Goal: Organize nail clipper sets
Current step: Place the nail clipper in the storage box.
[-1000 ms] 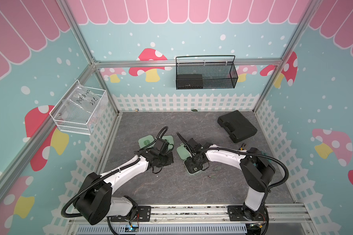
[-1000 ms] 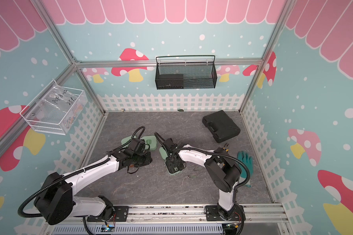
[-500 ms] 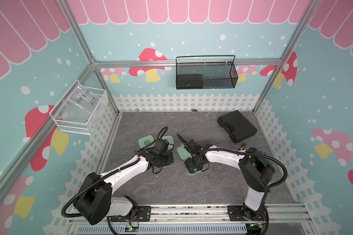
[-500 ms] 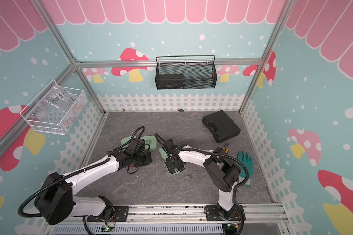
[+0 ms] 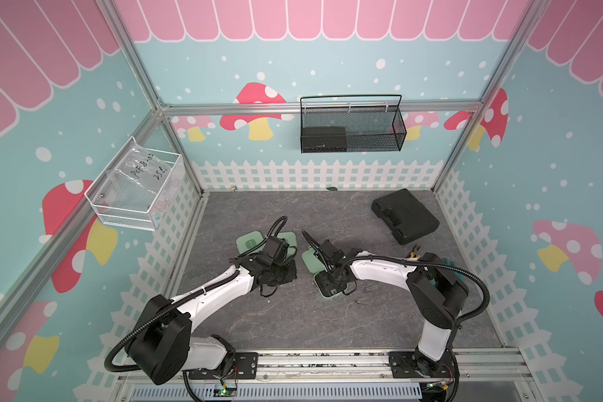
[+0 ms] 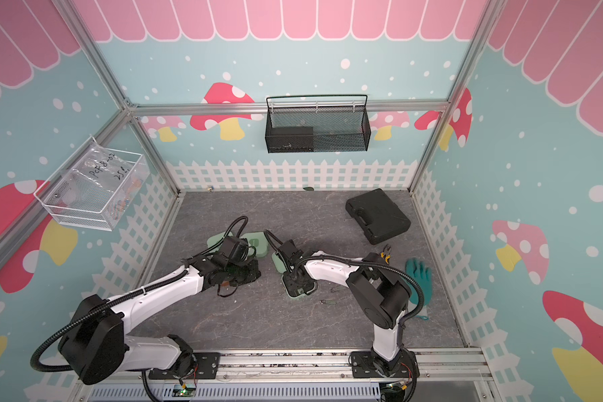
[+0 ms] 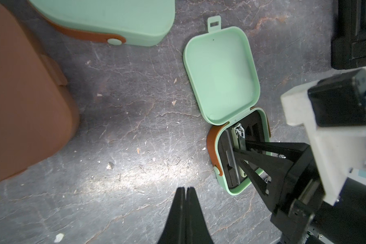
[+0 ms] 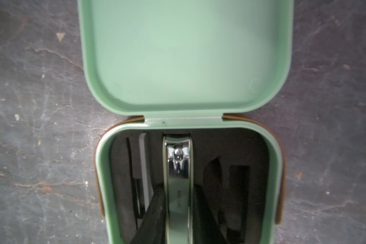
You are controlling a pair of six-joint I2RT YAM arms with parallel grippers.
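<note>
Grip check — my right gripper (image 8: pixel 178 198) clamps silver metal nail clipper (image 8: pixel 178 169) inside open mint-green hinged case (image 8: pixel 186 52); left gripper (image 7: pixel 185 191) pressed together above grey floor (image 7: pixel 125 126).

Open mint case (image 7: pixel 220 69), right hand (image 7: pixel 240 147) gripping clipper (image 7: pixel 238 132) inside, left hand (image 7: pixel 185 189) closed

Lid-open mint case (image 8: pixel 186 52), silver clipper (image 8: pixel 178 169) in black insert (image 8: pixel 251 145)

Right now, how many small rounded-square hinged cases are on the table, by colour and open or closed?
Closed mint green rounded-square plastic cases: 2
Open mint green case: 1
Brown rounded-square case: 1
Total: 4
</note>
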